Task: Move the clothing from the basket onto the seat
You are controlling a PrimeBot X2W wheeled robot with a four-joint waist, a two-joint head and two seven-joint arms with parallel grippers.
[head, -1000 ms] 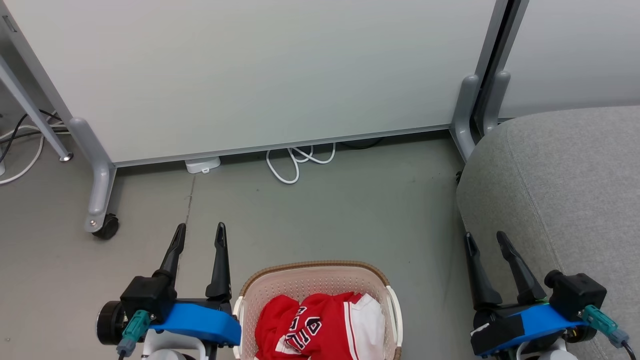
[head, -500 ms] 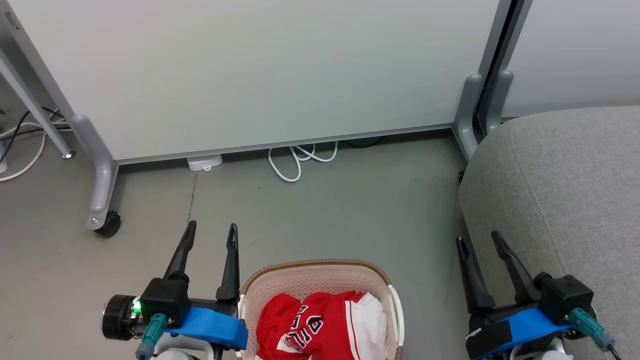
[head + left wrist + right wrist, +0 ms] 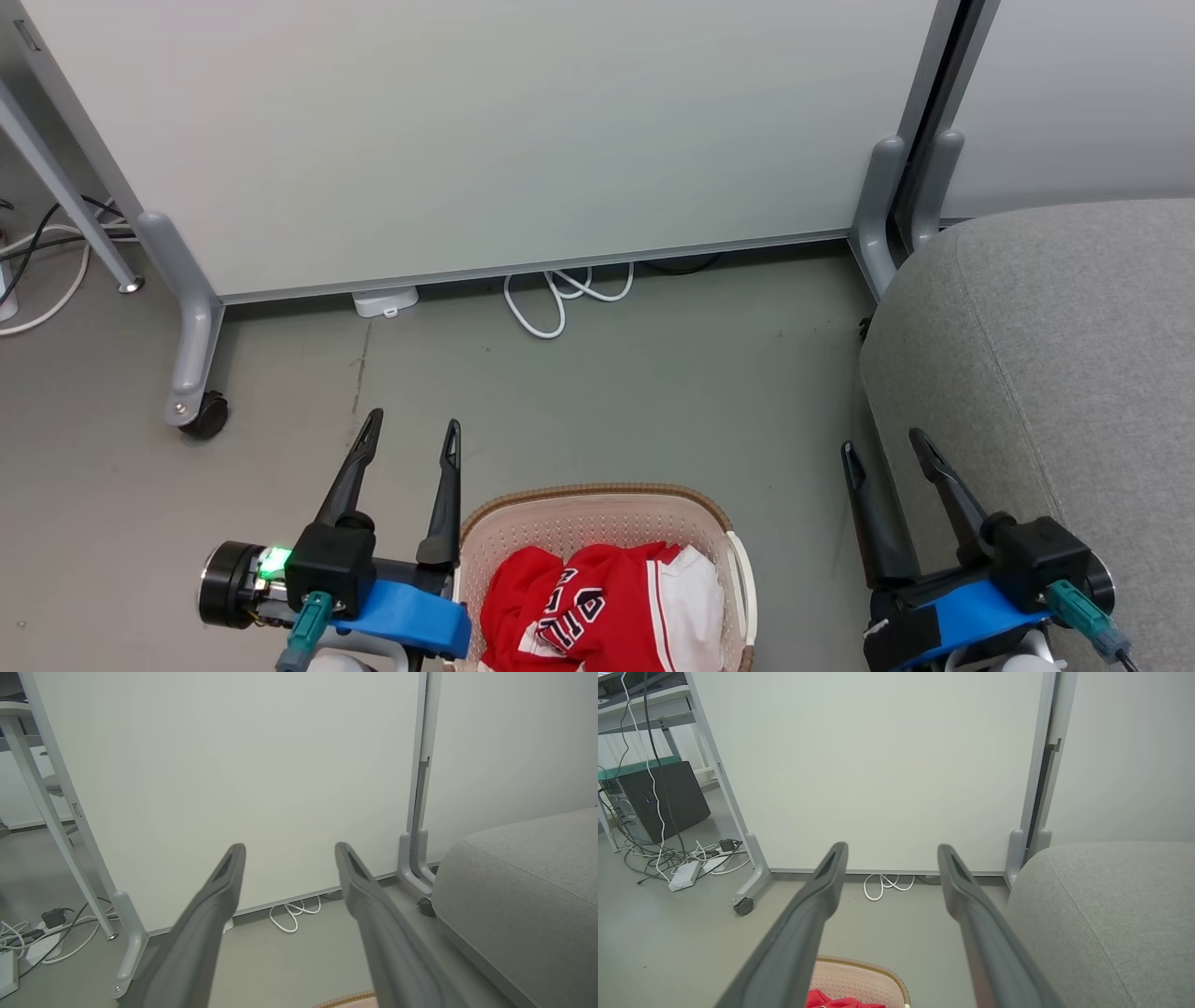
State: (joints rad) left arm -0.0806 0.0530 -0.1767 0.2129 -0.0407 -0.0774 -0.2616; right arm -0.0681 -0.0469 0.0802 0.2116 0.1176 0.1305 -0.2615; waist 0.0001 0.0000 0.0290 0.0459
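Red clothing (image 3: 597, 607) with white panels and block lettering lies heaped in the cream basket (image 3: 597, 509), which stands on the floor at the bottom centre of the head view. The basket's brown rim (image 3: 873, 968) and a bit of red clothing (image 3: 831, 1001) show in the right wrist view. My left gripper (image 3: 411, 429) hangs open just left of the basket, holding nothing. My right gripper (image 3: 882, 446) is open too, between the basket and the grey seat (image 3: 1055, 373). The seat (image 3: 523, 891) fills the right side, also seen as the seat (image 3: 1106, 919).
A pale partition panel (image 3: 485, 140) on wheeled grey feet (image 3: 191, 373) closes off the far side. A white cable (image 3: 560, 299) loops on the floor beneath it. More cables and a power strip (image 3: 684, 875) lie at the far left, beside a dark box (image 3: 663, 798).
The left gripper has shifted right and slightly forward, closer to the basket's left rim. The right gripper has slid a little left. Both stay open; the clothing has not moved.
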